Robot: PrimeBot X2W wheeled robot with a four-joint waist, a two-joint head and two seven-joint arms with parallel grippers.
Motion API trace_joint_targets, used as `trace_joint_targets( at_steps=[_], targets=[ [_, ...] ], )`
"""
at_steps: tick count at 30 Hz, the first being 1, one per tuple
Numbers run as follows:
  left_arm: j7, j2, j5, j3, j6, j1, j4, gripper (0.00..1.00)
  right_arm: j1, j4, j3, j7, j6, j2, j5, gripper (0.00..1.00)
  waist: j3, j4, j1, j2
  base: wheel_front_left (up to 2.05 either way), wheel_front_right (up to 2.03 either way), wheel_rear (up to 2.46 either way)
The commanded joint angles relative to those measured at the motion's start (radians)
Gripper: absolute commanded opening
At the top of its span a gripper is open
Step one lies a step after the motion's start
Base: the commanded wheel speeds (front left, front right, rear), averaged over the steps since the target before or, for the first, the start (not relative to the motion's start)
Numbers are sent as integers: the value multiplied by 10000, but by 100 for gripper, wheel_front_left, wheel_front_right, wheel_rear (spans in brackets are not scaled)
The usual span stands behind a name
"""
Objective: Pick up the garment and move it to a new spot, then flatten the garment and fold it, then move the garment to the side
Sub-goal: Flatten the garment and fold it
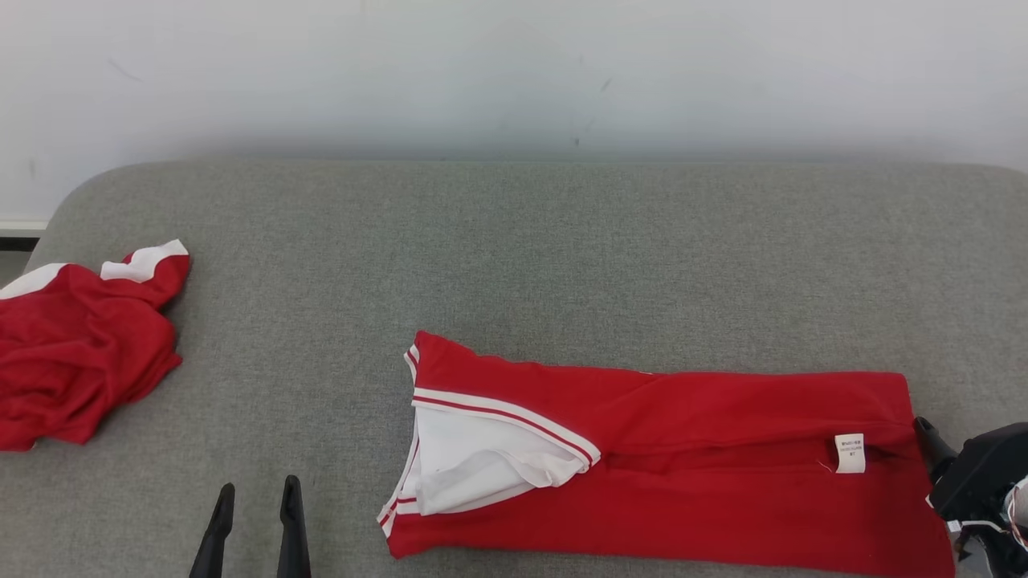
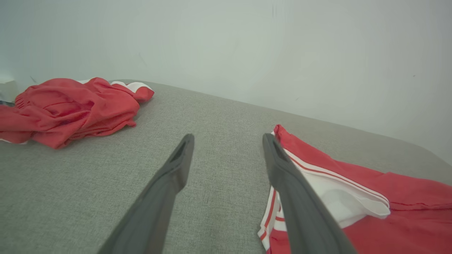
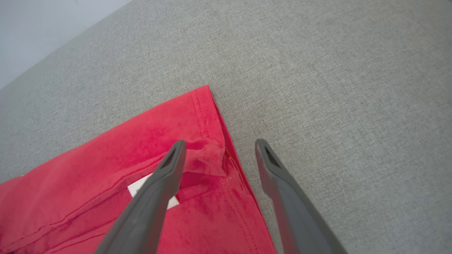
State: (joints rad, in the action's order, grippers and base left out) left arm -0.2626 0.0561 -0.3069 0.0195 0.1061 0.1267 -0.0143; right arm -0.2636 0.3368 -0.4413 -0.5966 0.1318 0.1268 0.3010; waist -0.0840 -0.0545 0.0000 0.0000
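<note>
We judge the task about halfway. The garment [image 1: 723, 449], a red shirt, lies flat on the grey worktop [image 1: 514, 241], near edge, centre to right. It looks already folded lengthwise into 1 long strip. The white collar [image 1: 482, 457] with red stripes is at its left end and the hem at its right end. Likely left: folding the strip across, then moving it to the side.

The left gripper [image 1: 259, 483] sits near-left, just beside the collar end. Its fingers [image 2: 176, 169] are spread and hold nothing.

The right gripper [image 3: 220, 142] is at the hem end, fingers also spread. 1 finger [image 3: 166, 176] is over the red cloth by a small bunched wrinkle, the other over bare worktop, so they straddle the hem edge. Nothing is pinched. We can't tell if they touch the cloth.

A 2nd red-and-white pile [image 1: 72, 353] is crumpled at the far left, well apart from the garment.

Writing: 1 white label [image 1: 850, 452] near the hem carries a few lines of tiny print, too small to read. We see no brand or logo.
</note>
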Motion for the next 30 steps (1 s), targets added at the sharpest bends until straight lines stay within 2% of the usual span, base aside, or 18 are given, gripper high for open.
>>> trace_joint_targets(
  at_steps=[1,13,17,26,27,28,29,30],
  targets=[
    [-26,-35,86,-59,71,-19,-27,100,-119,87,-64,83,-24,3,-87,100,-88,-58,0,0,0,0,0],
    [-26,-61,-145,-98,192,-259,-364,100,-631,1446,9,-36,-24,136,-721,100,-488,-195,0,0,0,0,0],
    [-26,-62,-249,13,211,-440,-724,100,-711,1935,271,-572,-24,144,-812,100,-597,-252,0,0,0,0,0],
    [-27,-64,-162,123,204,-711,-1075,100,-586,1892,1018,-1230,2,299,-576,100,-731,-344,0,0,0,0,0],
    [-27,-64,-157,115,201,-710,-1078,100,-579,1876,1066,-1277,2,285,-574,50,-736,-345,0,0,0,0,0],
    [-27,-64,-142,112,200,-700,-1089,100,-569,1860,1100,-1305,3,270,-568,38,-737,-346,0,0,0,0,0],
    [-27,-62,-123,108,201,-717,-1099,100,-569,1840,1148,-1327,3,293,-536,0,-740,-347,0,0,0,0,0],
    [-27,-62,-118,97,201,-739,-1108,100,-573,1820,1181,-1298,2,348,-511,0,-740,-346,0,0,0,0,0]
  ],
)
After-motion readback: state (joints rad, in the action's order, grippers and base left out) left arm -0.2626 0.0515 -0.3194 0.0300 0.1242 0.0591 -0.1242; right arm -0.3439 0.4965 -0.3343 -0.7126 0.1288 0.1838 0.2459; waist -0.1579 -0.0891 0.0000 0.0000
